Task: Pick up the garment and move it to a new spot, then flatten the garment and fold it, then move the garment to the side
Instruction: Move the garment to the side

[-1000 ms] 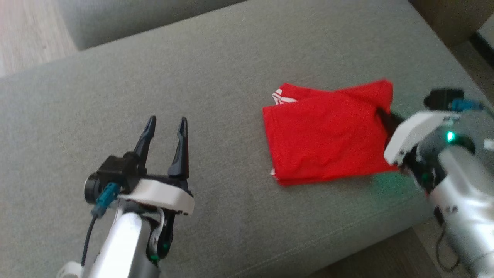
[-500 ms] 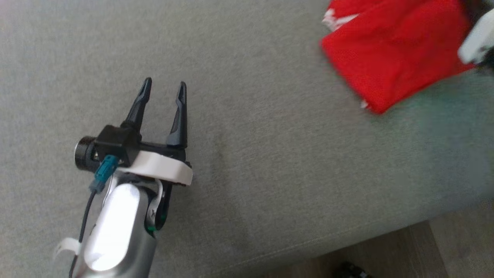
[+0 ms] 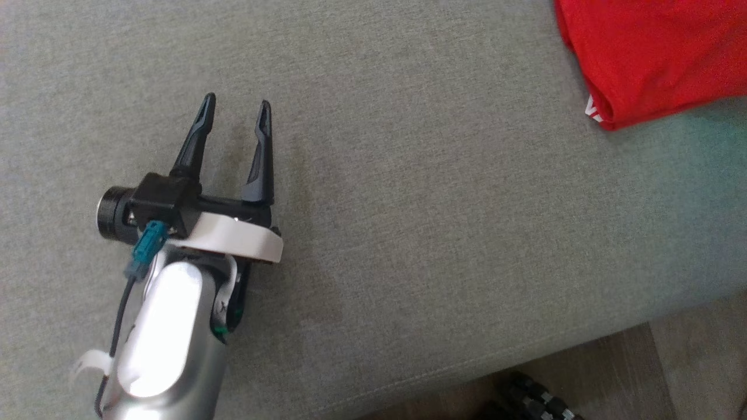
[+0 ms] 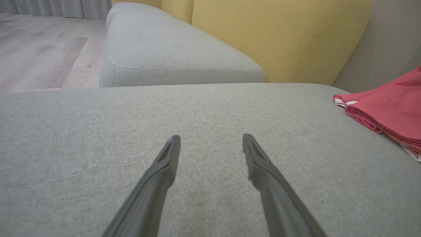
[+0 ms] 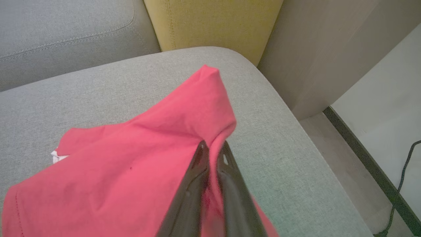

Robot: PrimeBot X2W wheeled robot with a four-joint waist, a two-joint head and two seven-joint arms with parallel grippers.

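1. Red, thin cloth takes up the lower half of the right wrist view. There the right end effector (image 5: 213,144) is clenched on a fold of the garment (image 5: 131,158), and the fabric rises to a peak just beyond the fingertips.
2. My judgement is that the garment is light, soft and limp. It will sag from any single pinch, and its folded layers may slide apart. The safest hold is probably at an edge, with the fingers through all the layers.
3. At the lower left of the head view, the left end effector (image 3: 237,100) is released. Its fingers are spread over bare grey sofa cushion (image 3: 408,204), holding nothing. The garment lies in the upper right corner of that frame, well apart from it.
4. The right wrist view gives the grip itself and, further off, the cushion's rounded far corner. Beyond that is a yellow backrest (image 5: 213,23), with a cable (image 5: 403,184) on the floor at the right edge.
5. The left wrist view gives a low side look at the garment at its right edge. It shows stacked folds with white trim (image 4: 342,102) lying on the cushion. A second grey cushion sits beyond, and wooden floor (image 4: 39,56) fills the upper left.
6. The head view gives the spacing across the cushion.
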